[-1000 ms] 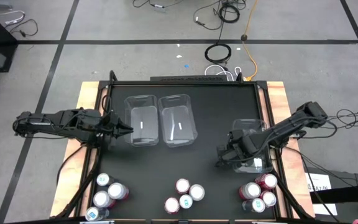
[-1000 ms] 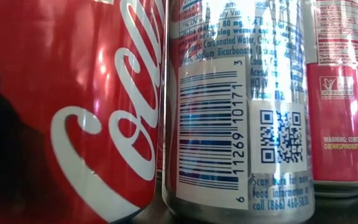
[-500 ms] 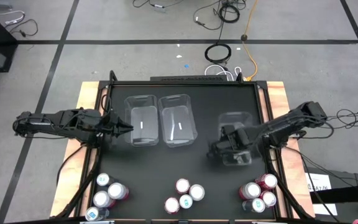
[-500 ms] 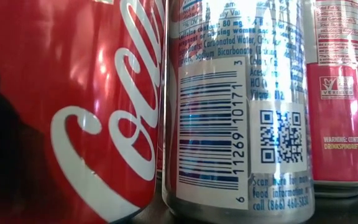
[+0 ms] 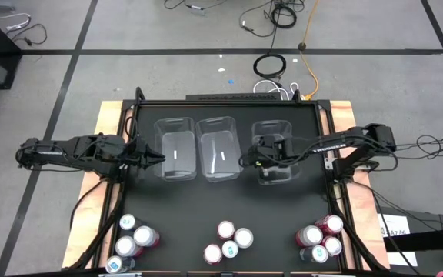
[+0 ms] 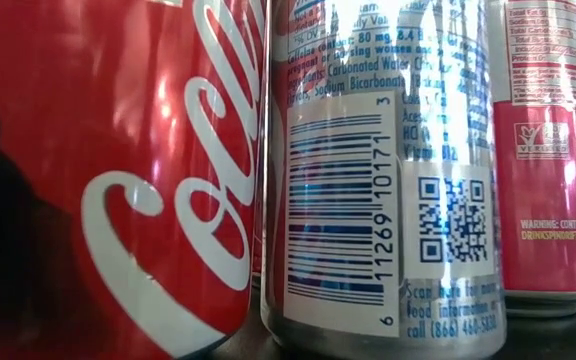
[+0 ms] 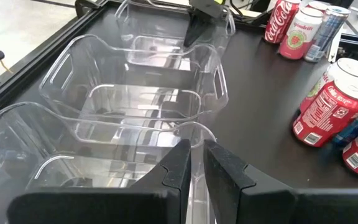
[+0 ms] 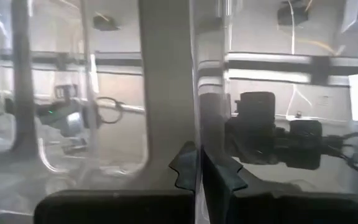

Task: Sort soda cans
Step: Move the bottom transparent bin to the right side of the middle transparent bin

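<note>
Right gripper (image 5: 246,161) pinches the wall of the third clear rectangular plastic bin (image 5: 274,131); left gripper (image 5: 160,159) clamps the first bin's (image 5: 177,125) rim. Silver-topped soda cans (image 5: 231,240) sit well in front of both fingertips. Best to slide the bin level, flush beside its neighbour.

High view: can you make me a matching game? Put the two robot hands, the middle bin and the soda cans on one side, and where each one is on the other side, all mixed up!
Things:
1. left hand
2. right hand
3. middle bin
4. soda cans

Places:
A. standing in clusters, away from the bins
B. pinching the wall of the right bin
C. between the two other bins
D. pinching the wall of the left bin

Pairs: 1-D, 2-B, 3-C, 4-A
</note>
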